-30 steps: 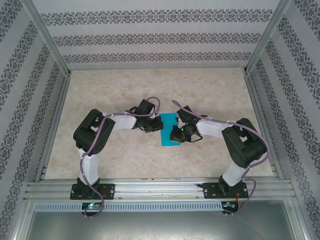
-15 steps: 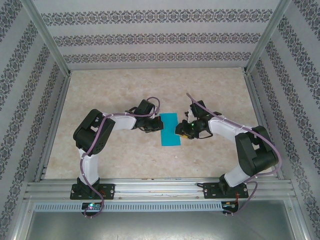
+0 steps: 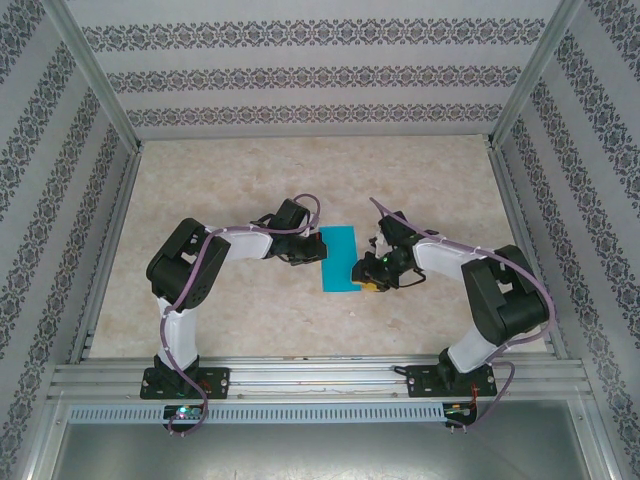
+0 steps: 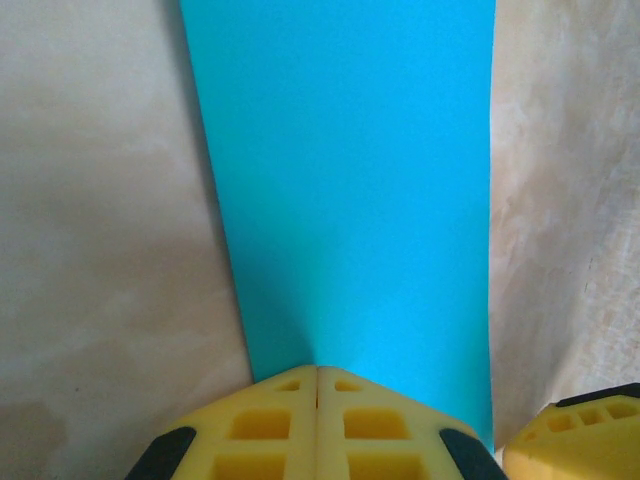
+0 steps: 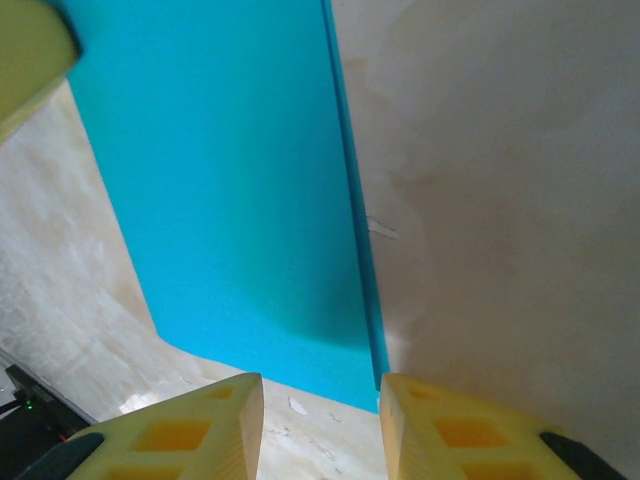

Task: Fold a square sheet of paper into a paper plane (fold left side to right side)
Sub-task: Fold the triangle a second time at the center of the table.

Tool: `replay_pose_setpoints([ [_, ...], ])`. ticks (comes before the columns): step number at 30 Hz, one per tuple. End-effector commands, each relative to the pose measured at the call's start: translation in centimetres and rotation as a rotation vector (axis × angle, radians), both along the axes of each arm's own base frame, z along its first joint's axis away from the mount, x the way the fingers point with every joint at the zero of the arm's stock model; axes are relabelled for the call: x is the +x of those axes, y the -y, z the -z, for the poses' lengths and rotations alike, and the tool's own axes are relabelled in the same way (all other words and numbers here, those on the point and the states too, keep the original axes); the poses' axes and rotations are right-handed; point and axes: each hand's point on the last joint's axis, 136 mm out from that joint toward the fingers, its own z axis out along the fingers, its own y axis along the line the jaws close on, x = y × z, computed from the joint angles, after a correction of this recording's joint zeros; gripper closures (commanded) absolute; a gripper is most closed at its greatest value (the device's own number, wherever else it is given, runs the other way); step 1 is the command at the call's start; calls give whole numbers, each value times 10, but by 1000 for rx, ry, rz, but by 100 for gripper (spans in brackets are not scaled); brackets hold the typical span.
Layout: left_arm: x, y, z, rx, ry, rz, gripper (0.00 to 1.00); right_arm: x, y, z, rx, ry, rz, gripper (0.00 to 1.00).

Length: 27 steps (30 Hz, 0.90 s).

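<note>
A beige marbled tabletop point(image 3: 300, 170) stands boxed in by patterned wallpaper panels point(image 3: 310, 75) behind and beside it. Aluminium posts point(image 3: 93, 75) rise at its far corners, and a metal rail point(image 3: 320, 378) runs along its near edge.

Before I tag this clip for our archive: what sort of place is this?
Probably an enclosed robot test cell: left arm and right arm bolted to an aluminium rail, marbled tabletop, wallpapered panels around.

The folded sheet of paper point(image 3: 338, 258) lies flat on my worktop point(image 3: 250, 180), near its middle. My left claw point(image 3: 311, 250) touches its 9 o'clock edge; my right claw point(image 3: 367, 284) sits just off its 4 o'clock corner.
</note>
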Motion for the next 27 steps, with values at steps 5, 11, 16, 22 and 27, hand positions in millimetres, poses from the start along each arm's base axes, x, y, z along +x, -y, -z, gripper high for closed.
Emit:
replay_pose_setpoints([
  [5,-19,-9,24,71,-57,20,96,-10,-4,11,-8,-39,-29,64],
  [11,-20,-9,25,72,-58,21,96,-3,-9,3,19,2,-27,64],
  [16,-20,-10,25,71,-57,21,96,7,-12,-8,49,48,-11,64],
  [22,-22,-9,25,70,-56,26,96,21,-12,-12,78,80,4,64],
  [27,-22,-9,24,70,-52,31,96,34,-15,-13,101,107,0,64],
])
